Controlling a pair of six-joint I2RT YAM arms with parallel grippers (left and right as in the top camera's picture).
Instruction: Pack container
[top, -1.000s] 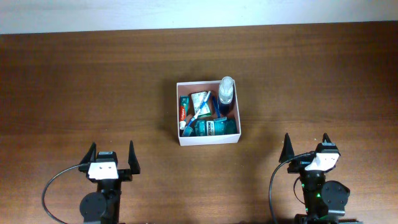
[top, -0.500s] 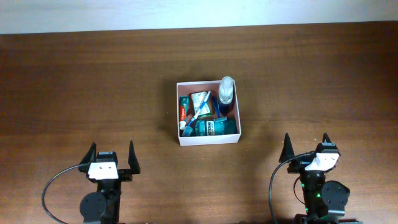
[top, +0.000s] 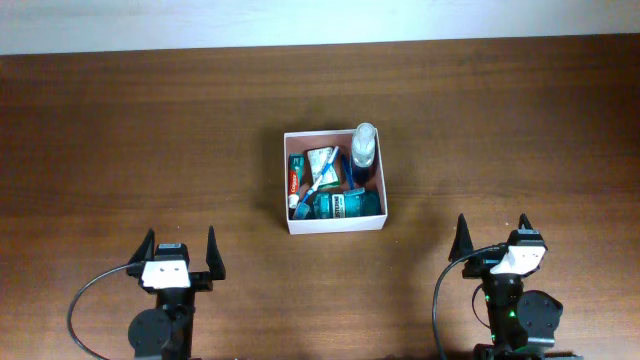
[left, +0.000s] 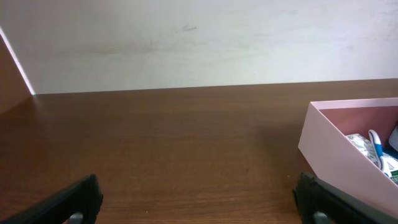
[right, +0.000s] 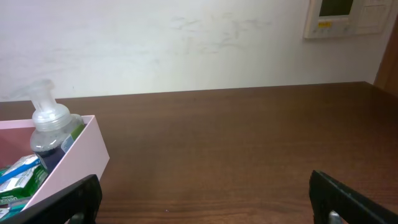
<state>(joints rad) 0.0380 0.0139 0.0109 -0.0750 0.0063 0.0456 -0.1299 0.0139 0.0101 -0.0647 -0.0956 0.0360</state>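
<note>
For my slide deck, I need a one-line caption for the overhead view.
Container holding toiletries on the table; left fingers and right fingers sit open, apart from it.

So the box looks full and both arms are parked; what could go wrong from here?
The pump bottle stands well above the rim of the container in its far right corner, so a nudge or a lift could tip it out. The toothbrush lies loosely on top of the other items and might shift.

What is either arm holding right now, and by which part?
Nothing is held. The left gripper and the right gripper both stand open and empty, well apart from the container.
</note>
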